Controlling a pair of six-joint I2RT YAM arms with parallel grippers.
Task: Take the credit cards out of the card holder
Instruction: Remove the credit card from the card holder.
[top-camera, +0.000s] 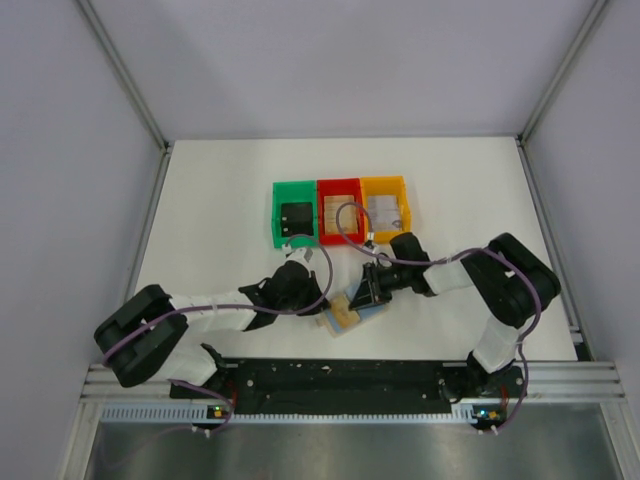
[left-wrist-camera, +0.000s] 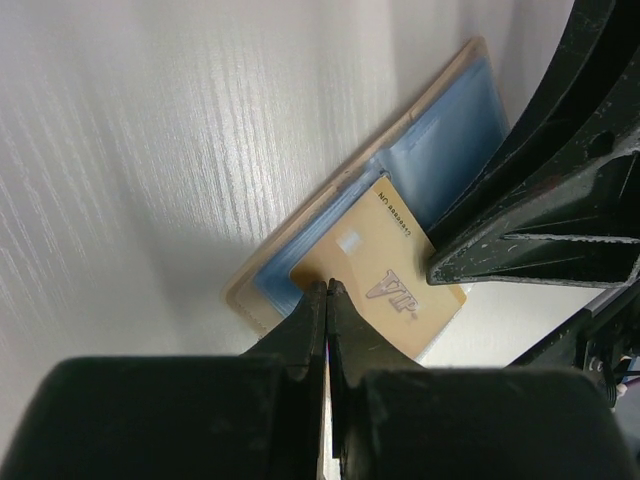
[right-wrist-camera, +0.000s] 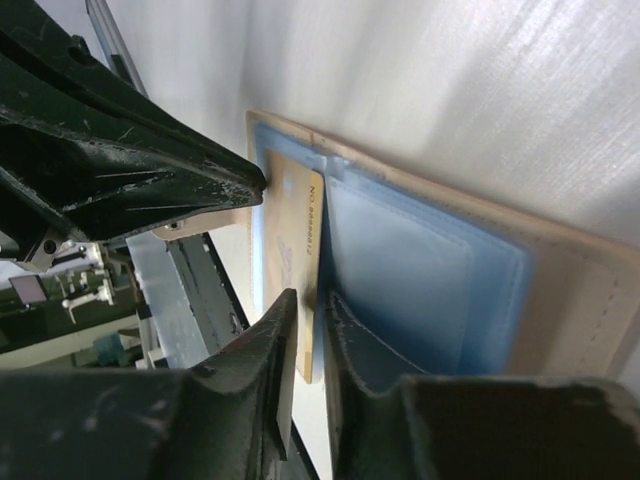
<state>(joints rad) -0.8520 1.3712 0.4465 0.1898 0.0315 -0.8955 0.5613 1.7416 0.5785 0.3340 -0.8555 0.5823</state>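
The card holder (top-camera: 360, 312) lies open near the table's front edge, tan outside, with light blue panels (left-wrist-camera: 440, 150) (right-wrist-camera: 420, 280). A gold credit card (top-camera: 344, 317) (left-wrist-camera: 385, 280) (right-wrist-camera: 290, 220) marked VIP sticks partly out of one panel, over the holder's edge. My left gripper (top-camera: 322, 308) (left-wrist-camera: 328, 288) is shut, with nothing between its jaws. Its tips rest at the card's corner on the blue panel. My right gripper (top-camera: 358, 300) (right-wrist-camera: 320, 298) comes in from the other side. Its jaws stand nearly together, with the card's long edge between them.
Three small bins stand in a row behind the holder: a green bin (top-camera: 276, 212) with a dark card, a red bin (top-camera: 339, 183) with tan cards, an orange bin (top-camera: 385, 180) with grey cards. The black rail (top-camera: 340, 375) runs along the near edge.
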